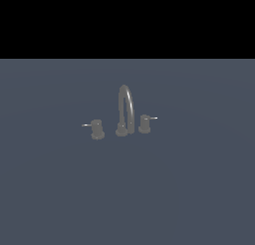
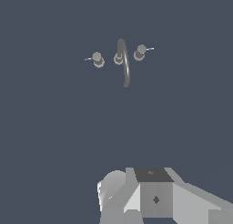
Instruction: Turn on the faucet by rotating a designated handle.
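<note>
A: Where does the exterior view sit?

B: Off the arm, fairly far back, looking slightly downward across the counter (image 1: pixel 60 189) at the faucet (image 1: pixel 125 109), seen roughly front-on and small. No arm shows there.

A: And the wrist view?

B: High above, facing down. The pincer's (image 2: pixel 136 200) grey body fills the near edge, the faucet (image 2: pixel 123 59) lying well ahead of it.

A: What do they share?

B: The faucet, both knobs and the surrounding counter.

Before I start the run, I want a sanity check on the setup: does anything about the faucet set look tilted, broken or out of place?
Nothing stands out. The faucet stands upright, its arched spout between two knobs. The handle has its pin pointing to the exterior view's right; the twin knob mirrors it. Neither looks askew or damaged.
</note>
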Robot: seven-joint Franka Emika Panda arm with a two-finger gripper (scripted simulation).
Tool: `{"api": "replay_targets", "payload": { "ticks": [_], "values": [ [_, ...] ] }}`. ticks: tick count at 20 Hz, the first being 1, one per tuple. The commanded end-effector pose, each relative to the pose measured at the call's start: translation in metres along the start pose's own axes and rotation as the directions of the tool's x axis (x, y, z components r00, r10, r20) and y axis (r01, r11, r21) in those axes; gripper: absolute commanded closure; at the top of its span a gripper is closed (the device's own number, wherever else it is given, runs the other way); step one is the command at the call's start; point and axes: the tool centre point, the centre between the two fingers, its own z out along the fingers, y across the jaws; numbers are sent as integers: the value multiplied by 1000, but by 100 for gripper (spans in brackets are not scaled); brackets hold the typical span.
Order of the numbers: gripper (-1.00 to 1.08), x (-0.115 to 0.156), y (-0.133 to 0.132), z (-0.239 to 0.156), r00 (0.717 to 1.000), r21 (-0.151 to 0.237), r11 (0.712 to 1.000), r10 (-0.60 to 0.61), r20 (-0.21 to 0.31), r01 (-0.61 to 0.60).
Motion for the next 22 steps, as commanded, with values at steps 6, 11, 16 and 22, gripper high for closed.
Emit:
{"api": "replay_targets", "payload": {
  "ticks": [6, 11, 16, 22],
  "values": [
    [108, 2, -9, 0, 999, -1, 999, -37, 9, 37],
    [108, 3, -17, -1, 998, -2, 998, -65, 16, 66],
    [108, 5, -16, 0, 998, -2, 998, -56, 16, 56],
    [108, 21, -13, 4, 1000, -4, 1000, -8, 16, 8]
  ]
}}
